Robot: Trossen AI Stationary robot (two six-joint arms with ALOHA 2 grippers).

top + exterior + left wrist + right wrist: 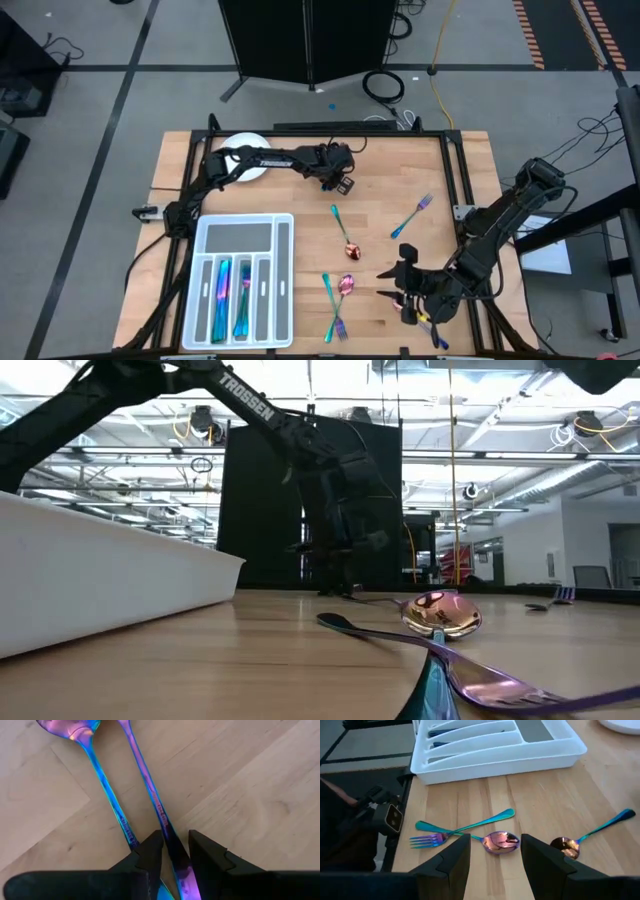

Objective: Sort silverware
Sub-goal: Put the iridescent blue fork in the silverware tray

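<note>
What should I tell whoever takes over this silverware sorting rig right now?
Left end effector: mid-table, at a purple handle; grip unclear.
Right end effector: open, empty, raised over the table's right side.
Done: a few pieces lie in the tray.
Left: upper spoon, lower spoon, right fork and lower fork are loose on the table.

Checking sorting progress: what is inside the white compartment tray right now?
The tray holds iridescent silverware in two neighbouring long slots. The pieces lie on top of one another, so those underneath are covered. How many there are, and whether they are forks, knives or spoons, cannot be told.
</note>
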